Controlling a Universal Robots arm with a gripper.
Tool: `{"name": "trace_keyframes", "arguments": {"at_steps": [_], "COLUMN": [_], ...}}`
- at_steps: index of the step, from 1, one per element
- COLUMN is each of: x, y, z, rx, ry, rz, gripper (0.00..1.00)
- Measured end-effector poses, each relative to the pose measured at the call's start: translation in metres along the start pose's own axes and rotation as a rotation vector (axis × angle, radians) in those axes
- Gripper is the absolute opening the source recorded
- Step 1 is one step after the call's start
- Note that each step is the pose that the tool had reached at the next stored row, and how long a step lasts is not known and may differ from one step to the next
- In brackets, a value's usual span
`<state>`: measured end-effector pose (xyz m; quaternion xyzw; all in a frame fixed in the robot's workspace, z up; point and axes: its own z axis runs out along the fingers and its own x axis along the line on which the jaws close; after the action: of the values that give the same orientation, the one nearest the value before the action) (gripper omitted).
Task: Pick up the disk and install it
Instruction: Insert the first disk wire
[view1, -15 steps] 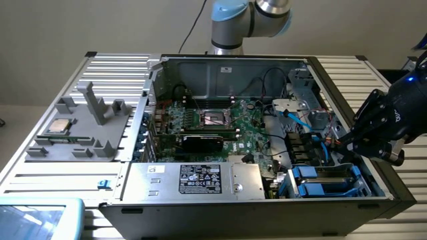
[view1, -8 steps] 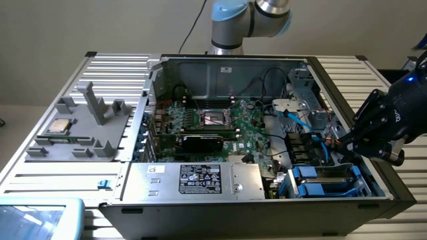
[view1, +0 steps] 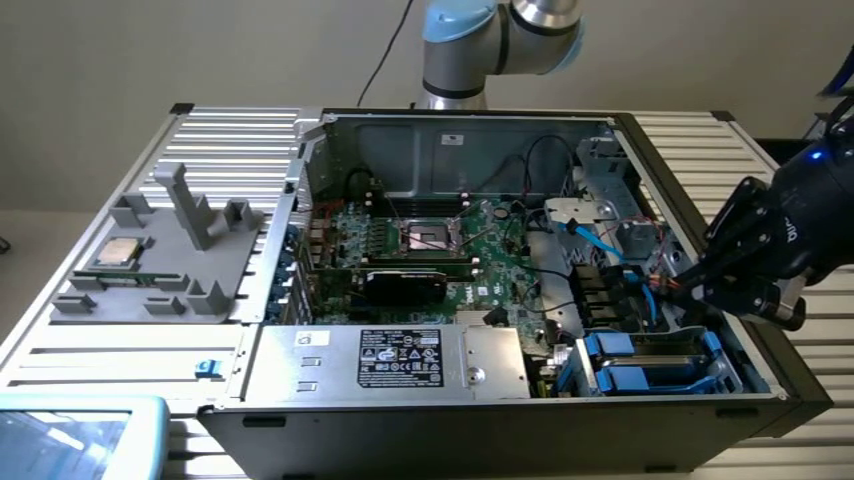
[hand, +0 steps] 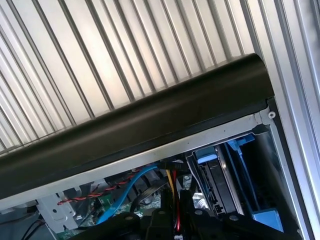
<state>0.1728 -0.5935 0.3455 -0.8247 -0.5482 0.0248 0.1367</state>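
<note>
The blue-framed disk (view1: 651, 360) sits inside the computer case (view1: 467, 430) at the exterior frame's lower right, long axis running across, just below and left of the claw (view1: 714, 290), which is nearly closed on a cable.

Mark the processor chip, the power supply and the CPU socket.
processor chip (view1: 118, 252): exterior view, its silver top.
power supply (view1: 404, 360): exterior view, its black sticker.
CPU socket (view1: 434, 237): exterior view, its centre.

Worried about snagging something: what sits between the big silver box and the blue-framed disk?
In the exterior view, a narrow gap separates the silver box from the disk; a strip of green circuit board shows in it.
</note>
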Motion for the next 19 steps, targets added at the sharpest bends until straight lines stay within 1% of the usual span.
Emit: {"name": "trace_keyframes", "arguments": {"at_steps": [1, 3, 4, 6, 8, 9, 11, 13, 16, 17, 19], "x": [0.0, -0.001, -0.001, -0.002, -0.002, -0.003, -0.003, -0.004, -0.004, -0.004, -0.004], "y": [-0.0012, -0.0038, -0.0049, -0.0073, -0.0095, -0.0105, -0.0125, -0.0145, -0.0175, -0.0175, -0.0175], "z": [-0.0004, -0.0015, -0.002, -0.0026, -0.0029, -0.0029, -0.0028, -0.0028, -0.003, -0.0031, -0.0029], "rx": [-0.0035, -0.0124, -0.0171, -0.0282, -0.0417, -0.0491, -0.0644, -0.0775, -0.0958, -0.0995, -0.1018], "ry": [0.0005, -0.0007, -0.0022, -0.0075, -0.0175, -0.0238, -0.0395, -0.0536, -0.0727, -0.0789, -0.084], "rz": [0.0, -0.001, -0.001, -0.001, 0.0, 0.001, 0.003, 0.005, 0.007, 0.008, 0.009], "gripper": [0.18, 0.18, 0.18, 0.18, 0.18, 0.18, 0.18, 0.18, 0.18, 0.18, 0.18]}}
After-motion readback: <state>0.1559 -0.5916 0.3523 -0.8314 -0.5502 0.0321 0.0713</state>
